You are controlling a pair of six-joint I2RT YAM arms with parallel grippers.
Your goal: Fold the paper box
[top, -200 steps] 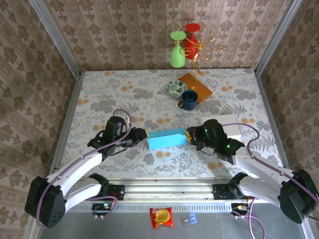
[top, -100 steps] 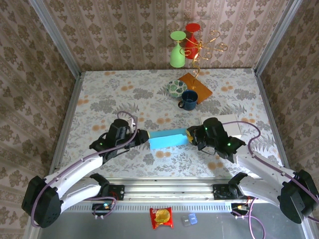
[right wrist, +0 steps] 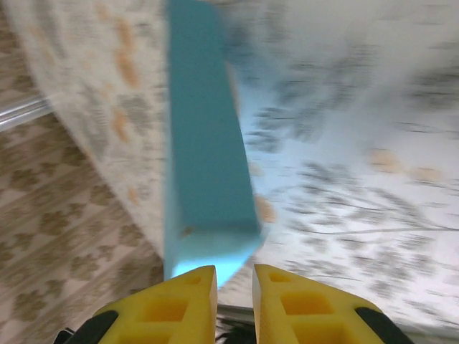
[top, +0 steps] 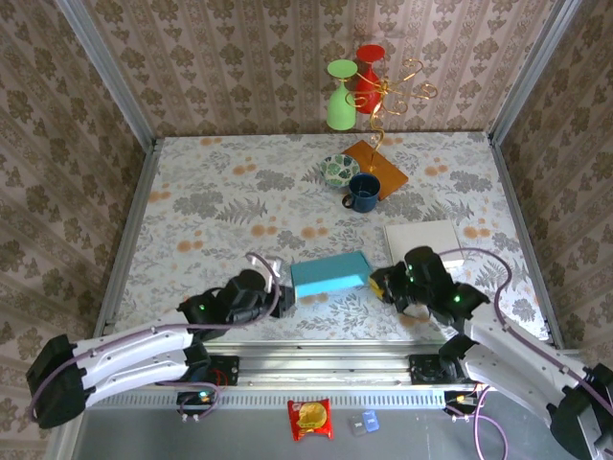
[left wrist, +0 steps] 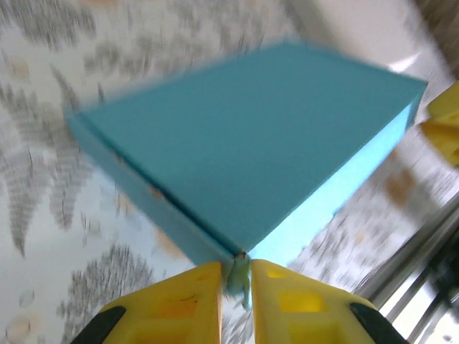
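The left pincer (left wrist: 235,276), nearly closed, pinches the eight-o'clock corner of the paper box (top: 330,274); the right pincer (right wrist: 234,287) is narrow at three o'clock, its grip unclear. The box is held tilted at six o'clock above the surface (top: 211,211). Likely already folded; next, set it down.

Matt, smooth teal paper box (top: 330,275)

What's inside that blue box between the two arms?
Its inside is hidden: the blue box shows closed, unbroken faces from above and from both wrists. The left gripper pinches one corner; the right gripper is at the other end.
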